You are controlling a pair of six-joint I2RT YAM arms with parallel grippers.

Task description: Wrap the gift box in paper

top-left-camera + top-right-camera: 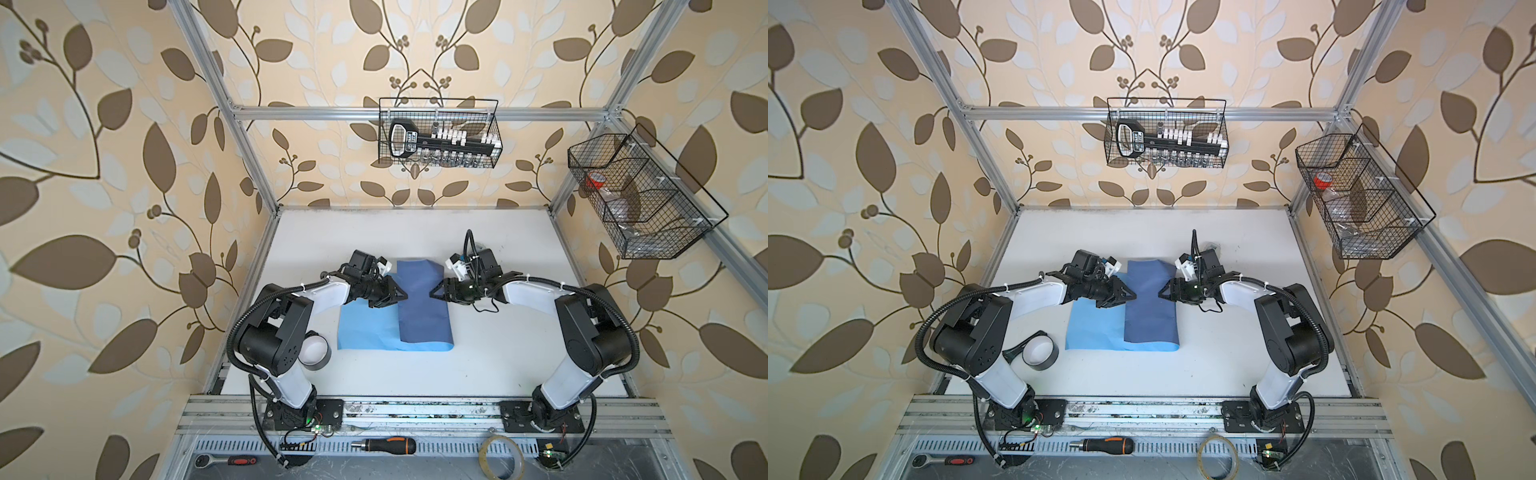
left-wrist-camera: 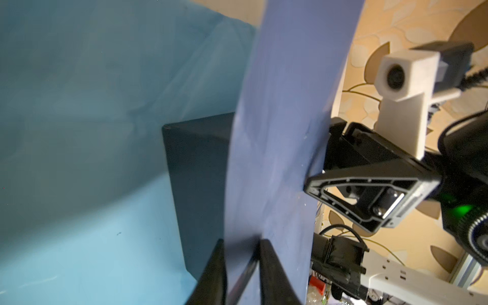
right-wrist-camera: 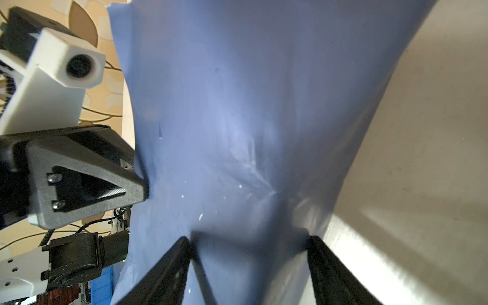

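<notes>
Folding stage, approx. halfway: 1 dusky flap of paper (image 1: 424, 307) drapes over gift box (image 2: 195, 184), betw. both grippers. L gripper (image 1: 395, 299) narrow, astride flap edge; R gripper (image 1: 434, 296) wide, against paper. Light-blue flap, ends, taping remain.

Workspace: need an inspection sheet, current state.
Surface: white table, no spills seen.
Job's things: paper lies light-blue face up, its dark flap folded over the gift box; the box shows only in the left wrist view.
Clutter: grey tape roll by the left arm base; screwdriver, ratchet and clear tape roll in the front tray.
Grippers: left gripper, jaws slightly apart around the flap edge; right gripper, jaws wide, against the flap's opposite side.
Cables: black conduit along each arm; thin loose wire under the right wrist.
Surroundings: rear basket, side basket, leaf wallpaper.
</notes>
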